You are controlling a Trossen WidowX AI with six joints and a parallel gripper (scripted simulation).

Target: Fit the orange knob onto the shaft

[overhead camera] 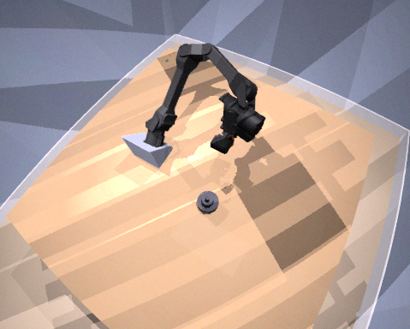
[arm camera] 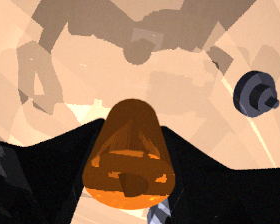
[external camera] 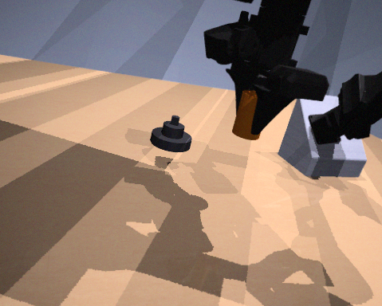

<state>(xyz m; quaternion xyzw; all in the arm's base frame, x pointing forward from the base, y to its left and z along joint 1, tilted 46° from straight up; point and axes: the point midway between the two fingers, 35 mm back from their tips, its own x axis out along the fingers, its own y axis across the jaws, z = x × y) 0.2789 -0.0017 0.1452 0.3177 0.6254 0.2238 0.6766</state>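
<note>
My gripper [overhead camera: 222, 145] [external camera: 253, 121] [arm camera: 132, 127] is shut on the orange knob [external camera: 245, 115] [arm camera: 131, 152] and holds it in the air above the wooden table, roughly upright with a slight tilt. In the top view only a sliver of the knob shows between the dark fingers. The dark round pedestal [overhead camera: 207, 202] [external camera: 171, 139] [arm camera: 253, 94] stands on the table some way off from the knob. The short shaft [external camera: 175, 119] sticks up from its middle. The shaft's flat side cannot be seen.
The arm's grey base block [overhead camera: 148, 147] [external camera: 329, 151] sits on the table beside the gripper. A low translucent wall [overhead camera: 402, 171] runs around the table's edges. Hard patchy shadows lie across the wood.
</note>
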